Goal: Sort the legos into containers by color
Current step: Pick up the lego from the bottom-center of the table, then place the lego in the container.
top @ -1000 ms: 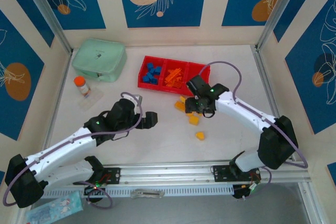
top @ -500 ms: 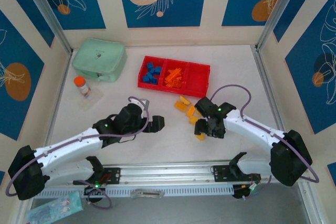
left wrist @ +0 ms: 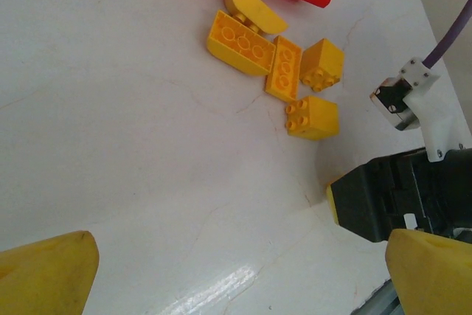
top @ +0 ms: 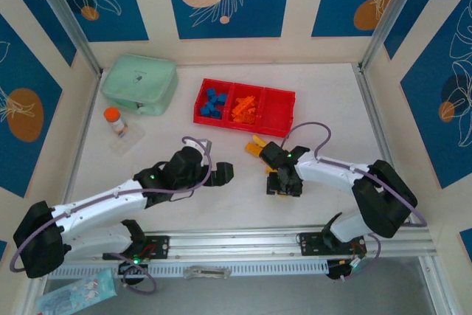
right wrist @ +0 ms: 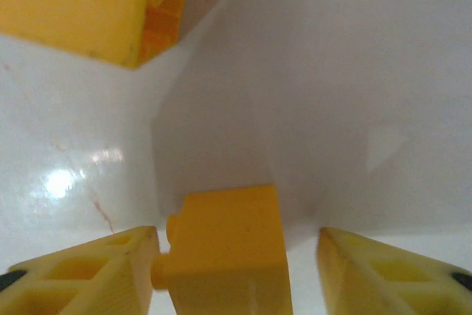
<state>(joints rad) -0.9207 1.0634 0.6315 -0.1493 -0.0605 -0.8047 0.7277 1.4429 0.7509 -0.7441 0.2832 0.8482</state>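
The right gripper (top: 285, 184) has swung from the red tray (top: 243, 129) to a yellow block (right wrist: 228, 256) on the counter (top: 332, 108). It is half closed around the block, likely picking it up. The left gripper (top: 223, 175) hangs wide open.

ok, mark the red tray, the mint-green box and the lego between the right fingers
red tray (top: 279, 103): top view, bare floor of its empty compartment.
mint-green box (top: 139, 82): top view, middle of its lid.
yellow lego (right wrist: 225, 252): right wrist view, middle of its facing side.

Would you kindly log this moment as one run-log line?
right gripper: open, straddling yellow lego on table | left gripper: open, empty | red tray: blue legos left, orange legos middle, right compartment empty
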